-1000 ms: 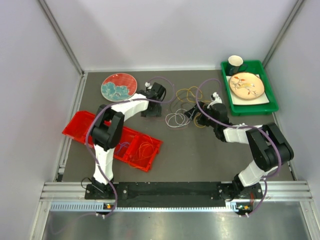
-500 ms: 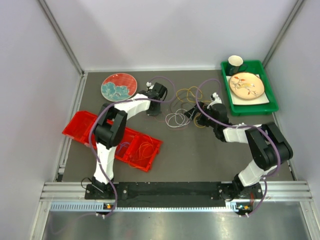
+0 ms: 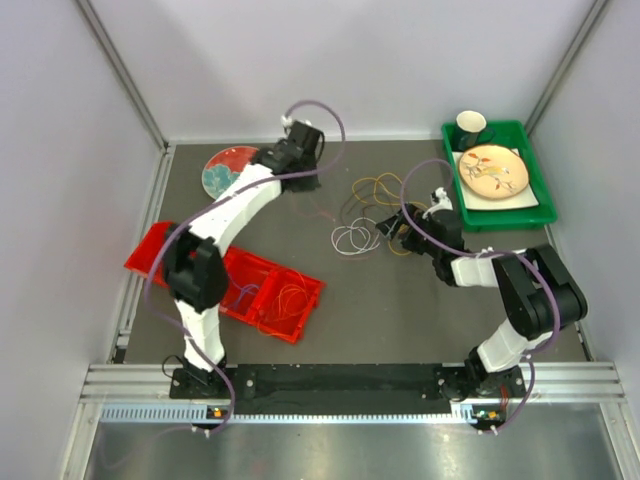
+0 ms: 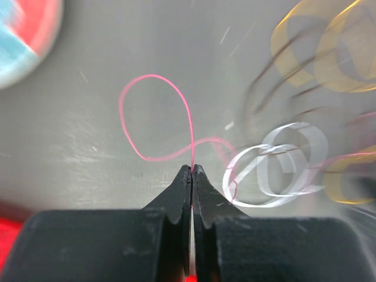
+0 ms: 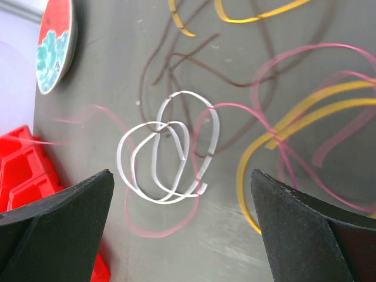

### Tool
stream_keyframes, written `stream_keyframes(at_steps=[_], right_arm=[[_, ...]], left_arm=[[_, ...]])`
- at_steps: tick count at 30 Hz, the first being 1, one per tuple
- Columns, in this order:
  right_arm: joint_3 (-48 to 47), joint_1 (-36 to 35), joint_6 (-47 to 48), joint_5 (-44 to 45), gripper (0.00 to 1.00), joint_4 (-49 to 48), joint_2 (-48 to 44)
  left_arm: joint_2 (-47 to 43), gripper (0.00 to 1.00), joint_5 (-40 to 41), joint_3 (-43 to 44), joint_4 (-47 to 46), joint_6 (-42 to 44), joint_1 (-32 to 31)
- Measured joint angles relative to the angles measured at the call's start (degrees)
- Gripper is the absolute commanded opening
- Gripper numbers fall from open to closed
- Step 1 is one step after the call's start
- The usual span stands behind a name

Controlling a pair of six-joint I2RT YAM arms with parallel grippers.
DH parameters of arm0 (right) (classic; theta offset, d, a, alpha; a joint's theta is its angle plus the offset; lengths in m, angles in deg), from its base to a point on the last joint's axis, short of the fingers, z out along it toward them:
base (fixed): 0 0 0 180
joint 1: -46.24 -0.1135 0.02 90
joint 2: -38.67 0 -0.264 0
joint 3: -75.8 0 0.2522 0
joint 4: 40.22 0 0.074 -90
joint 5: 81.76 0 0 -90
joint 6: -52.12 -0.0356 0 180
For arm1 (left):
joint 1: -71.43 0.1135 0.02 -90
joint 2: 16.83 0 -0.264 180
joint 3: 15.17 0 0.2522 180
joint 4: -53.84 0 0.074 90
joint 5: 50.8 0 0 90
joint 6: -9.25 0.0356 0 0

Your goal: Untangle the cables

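Observation:
The cables lie in a loose tangle mid-table: a white coil [image 3: 352,238], yellow loops [image 3: 378,187], and dark and pink strands. My left gripper [image 4: 192,168] is shut on a thin red cable [image 4: 154,76]. That cable loops out ahead of the tips and trails right toward the white coil [image 4: 276,170]. The left arm is raised near the back of the table. My right gripper [image 5: 181,174] stands wide open low over the white coil [image 5: 217,132]. A pink cable [image 5: 158,232] and a yellow one [image 5: 247,176] lie between its fingers, and neither finger touches them.
A red divided tray [image 3: 160,255] at the left holds several thin cables. A red and blue plate [image 3: 225,165] lies at the back left. A green bin [image 3: 505,218] at the back right holds a patterned plate and a cup [image 3: 471,123]. Walls enclose the table.
My left gripper has shut on the red cable and lifted away toward the back, drawing it out of the pile. The right gripper has stayed open in place.

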Motion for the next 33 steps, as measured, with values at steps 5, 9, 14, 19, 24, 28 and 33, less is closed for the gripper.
stream_keyframes(at_steps=[5, 9, 14, 19, 24, 28, 33], right_arm=[[3.52, 2.67, -1.97, -0.68, 0.99, -2.58, -0.02], [3.80, 2.91, -2.84, -1.44, 0.99, -4.09, -0.02], [3.80, 2.95, -3.21, -1.81, 0.99, -4.96, -0.02], [3.80, 2.95, -3.37, -2.10, 0.99, -4.98, -0.02], [4.15, 2.95, -3.37, -2.73, 0.99, -6.32, -0.07], [6.23, 2.95, -3.37, -2.84, 0.99, -8.44, -1.22], [8.68, 2.95, -3.32, -2.08, 0.99, -9.64, -4.37]], left_arm=[[-8.94, 0.00, 1.11, 11.43, 3.67, 0.90, 1.14], [-14.58, 0.00, 3.56, 20.92, 6.97, 2.03, 2.40], [-21.14, 0.00, 10.64, 25.75, 9.01, 5.03, 2.95], [-29.14, 0.00, 17.16, 22.95, 9.03, 7.15, 2.95], [-38.25, 0.00, 17.22, 10.40, 7.85, 7.37, 3.08], [-39.78, 0.06, 9.92, 0.61, 6.71, 7.37, 3.04], [-31.54, 0.68, 1.84, -5.68, 5.95, 6.73, 2.71]])
